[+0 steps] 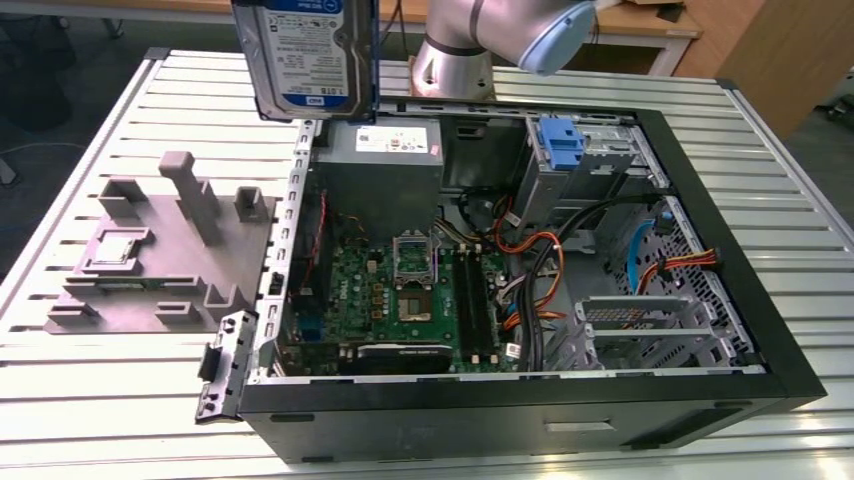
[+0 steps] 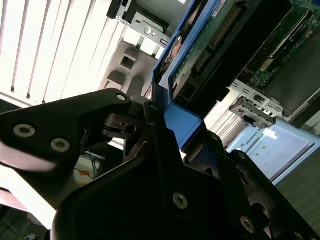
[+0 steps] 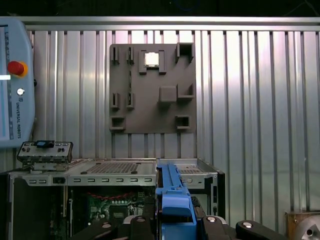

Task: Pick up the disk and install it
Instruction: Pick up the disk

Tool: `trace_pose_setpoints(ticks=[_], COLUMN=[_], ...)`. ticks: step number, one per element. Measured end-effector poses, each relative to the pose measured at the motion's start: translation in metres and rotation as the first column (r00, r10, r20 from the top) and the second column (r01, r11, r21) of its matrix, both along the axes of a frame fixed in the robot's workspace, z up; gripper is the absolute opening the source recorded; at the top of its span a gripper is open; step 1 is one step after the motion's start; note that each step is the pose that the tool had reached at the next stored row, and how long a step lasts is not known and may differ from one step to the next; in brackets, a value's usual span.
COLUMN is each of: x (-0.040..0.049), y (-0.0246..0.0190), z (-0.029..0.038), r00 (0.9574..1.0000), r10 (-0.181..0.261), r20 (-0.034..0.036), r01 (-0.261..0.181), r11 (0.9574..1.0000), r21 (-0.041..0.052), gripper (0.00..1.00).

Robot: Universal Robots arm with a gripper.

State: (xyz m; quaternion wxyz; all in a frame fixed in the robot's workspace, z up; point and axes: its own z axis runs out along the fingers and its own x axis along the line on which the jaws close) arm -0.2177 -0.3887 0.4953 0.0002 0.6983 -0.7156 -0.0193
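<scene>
pincer point(image 2: 176, 125) clenched on the disk point(image 1: 304, 55); in the second wrist view its fingers point(image 2: 160, 145) pinch the disk's blue carrier edge. disk hangs upright under the pincer, label side toward the ext. view, held in the air above the open pc case point(image 1: 534, 420) wall nearest the grey holder block point(image 1: 160, 250). block lies on the slatted table point(image 1: 120, 400), lower than the pincer, just beside the case.
</scene>
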Motion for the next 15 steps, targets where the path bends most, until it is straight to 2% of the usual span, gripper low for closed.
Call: trace_pose_setpoints(ticks=[9, 15], x=[0.0019, 0.0132], y=[0.0000, 0.0000], z=[0.0000, 0.0000], r00=[1.0000, 1.0000], r10=[0.000, 0.000], r20=[0.0000, 0.0000], r01=[0.000, 0.000], r11=[1.0000, 1.0000], r21=[0.0000, 0.0000], gripper=[0.37, 0.37])
